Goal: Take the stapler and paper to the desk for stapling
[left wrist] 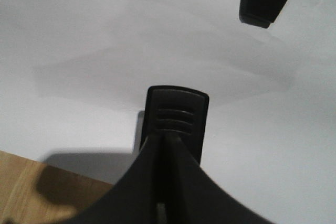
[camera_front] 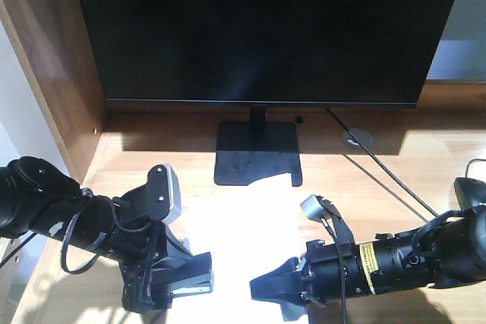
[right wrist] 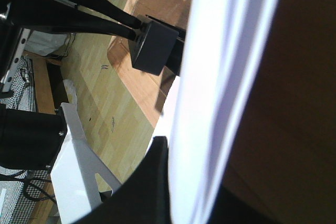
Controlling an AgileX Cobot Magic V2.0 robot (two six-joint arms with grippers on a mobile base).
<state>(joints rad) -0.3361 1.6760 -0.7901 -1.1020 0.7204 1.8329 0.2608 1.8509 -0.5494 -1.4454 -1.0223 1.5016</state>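
Note:
The white paper (camera_front: 243,225) lies on the light wood desk (camera_front: 425,157) in front of the monitor stand. My left gripper (camera_front: 173,278) is shut on the black stapler (camera_front: 196,278) and holds it over the paper's near left part. In the left wrist view the gripper (left wrist: 170,148) clamps the stapler (left wrist: 177,106), whose ridged end sticks out above the paper (left wrist: 105,40). My right gripper (camera_front: 262,287) is shut on the paper's near edge. In the right wrist view the sheet (right wrist: 220,77) runs between its jaws (right wrist: 194,182), and the stapler (right wrist: 155,45) shows beyond.
A large black monitor (camera_front: 258,28) on a square stand (camera_front: 257,153) fills the back of the desk. A dark brown side panel (camera_front: 53,58) closes the left. A black cable (camera_front: 380,172) runs from the monitor's lower edge past a grommet (camera_front: 355,138) toward the right.

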